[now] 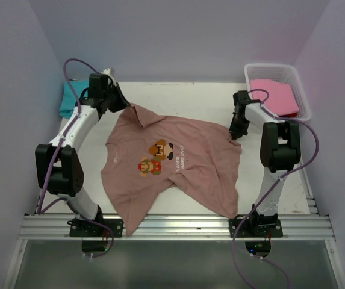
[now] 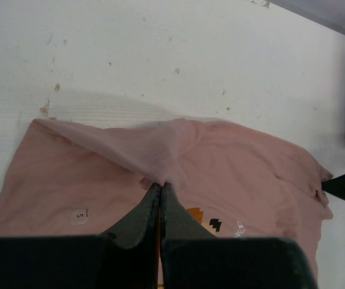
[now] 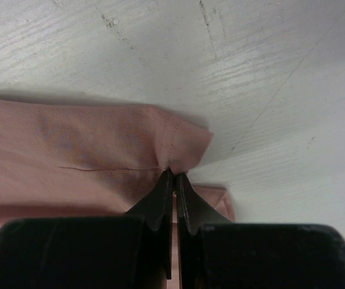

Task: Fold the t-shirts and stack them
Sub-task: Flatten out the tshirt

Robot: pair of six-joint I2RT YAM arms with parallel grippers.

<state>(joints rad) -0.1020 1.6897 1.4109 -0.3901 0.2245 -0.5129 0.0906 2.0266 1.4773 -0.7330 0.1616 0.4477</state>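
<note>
Left gripper (image 1: 128, 106) first: on my overhead view it sits in the upper left of the frame, and its wrist camera shows me the jaws pressed together on a pinch of the salmon shirt (image 1: 184, 174), the cloth drawn up into a small peak at the tips. Just to the left of that arm, at the far left corner of the white table (image 1: 184, 96), a teal shirt (image 1: 70, 101) lies bunched. The salmon shirt is spread across the middle of the frame, wrinkled, with its chest print (image 1: 160, 158) facing up and its lower left corner draped over the metal rail (image 1: 184, 226) at the near edge. Right of centre, the right gripper (image 1: 235, 132) is down at the shirt's right-hand corner; from its wrist camera I see the jaws closed tight on a stitched hem, the fabric folded over just ahead of them. In the upper right corner a pink shirt (image 1: 274, 96) lies inside a white basket (image 1: 303, 90).
</note>
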